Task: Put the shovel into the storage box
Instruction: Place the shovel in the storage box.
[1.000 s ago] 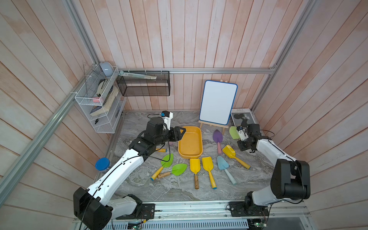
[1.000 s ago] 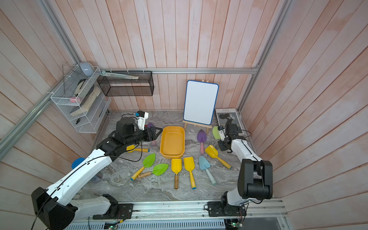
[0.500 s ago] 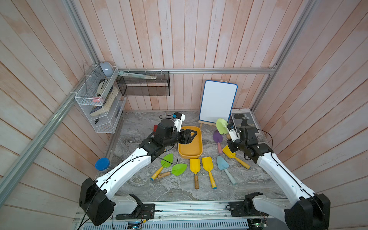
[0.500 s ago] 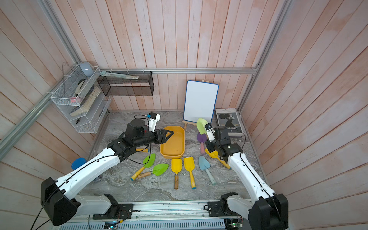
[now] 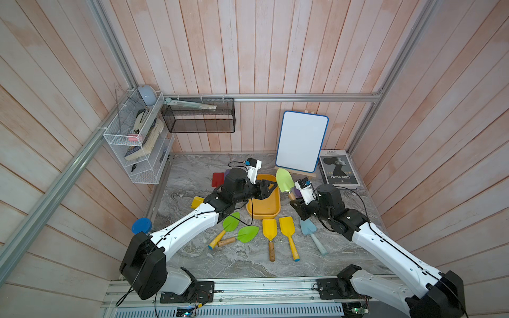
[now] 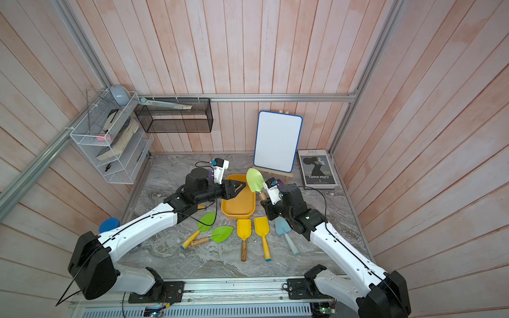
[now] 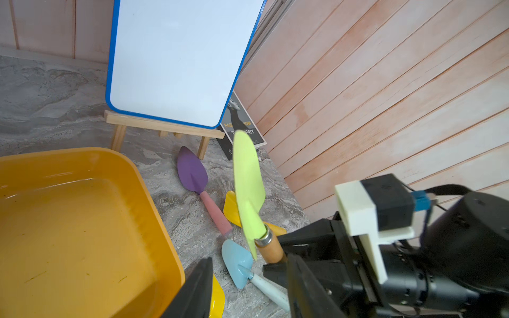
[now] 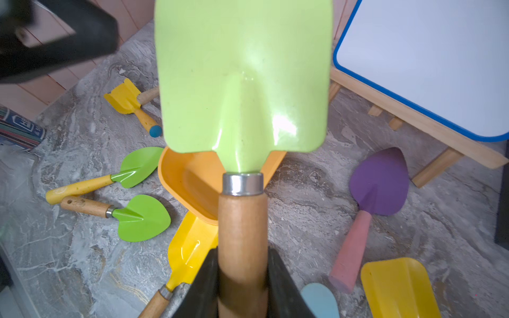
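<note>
Shovel (image 8: 242, 82): handle clamped in the right hand (image 8: 243, 278), blade up. Pass it to the empty, half-open left hand (image 5: 270, 188), which then puts it into the box.

Lime-green shovel (image 5: 285, 180) aloft, blade up, beside shallow yellow-orange storage box (image 5: 265, 208)

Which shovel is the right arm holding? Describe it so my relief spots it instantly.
Find the blue-framed whiteboard at the back wall. Just in front of it, beside the yellow-orange storage box, the right gripper holds a shovel off the table. It alone is pale lime with a wooden handle; the darker green trowels lie flat.
</note>
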Robot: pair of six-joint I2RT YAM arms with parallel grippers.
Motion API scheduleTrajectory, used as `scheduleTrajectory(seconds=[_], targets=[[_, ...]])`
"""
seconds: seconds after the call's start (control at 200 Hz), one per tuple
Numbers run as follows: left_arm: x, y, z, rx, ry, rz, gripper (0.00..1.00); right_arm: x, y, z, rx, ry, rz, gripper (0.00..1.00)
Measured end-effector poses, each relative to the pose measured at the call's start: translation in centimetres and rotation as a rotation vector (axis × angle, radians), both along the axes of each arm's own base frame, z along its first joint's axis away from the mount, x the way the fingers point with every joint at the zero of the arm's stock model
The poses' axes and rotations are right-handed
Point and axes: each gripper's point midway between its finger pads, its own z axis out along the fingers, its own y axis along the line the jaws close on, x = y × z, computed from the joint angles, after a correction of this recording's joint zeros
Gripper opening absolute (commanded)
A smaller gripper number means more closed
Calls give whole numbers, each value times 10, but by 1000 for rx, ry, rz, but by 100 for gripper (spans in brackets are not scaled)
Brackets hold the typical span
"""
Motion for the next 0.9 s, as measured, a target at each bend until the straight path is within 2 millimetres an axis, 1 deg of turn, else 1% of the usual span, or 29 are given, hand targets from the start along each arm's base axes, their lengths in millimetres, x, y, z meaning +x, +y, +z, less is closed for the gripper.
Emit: scheduleTrajectory(seconds=[0.115,0.195,0.27,0.46,0.55,0.65,0.75,0.78,0.835,0.9], targets=[[4,-3,-15,19,30,2,44,1,5,2,22,0,2,0],[7,-5,-21,24,39,2,44,2,7,2,27,0,2,0],[8,-6,-22,22,38,3,44,3,8,0,27,6,1,0],[11,-9,-14,-7,16,3,44,4,11,-7,18,21,6,0],[13,-11,-16,-16,18,4,42,4,14,-10,15,28,12,0],[15,-13,-20,-18,31,7,36,4,16,-13,14,39,13,0],[18,-15,-27,-18,47,11,28,3,18,-13,17,45,15,0],[18,-15,-28,-17,50,11,24,3,19,-13,18,44,16,0],[19,-16,-31,-13,53,11,12,4,20,-12,22,42,17,0],[20,-17,-31,-19,62,11,6,4,21,-12,19,42,16,0]])
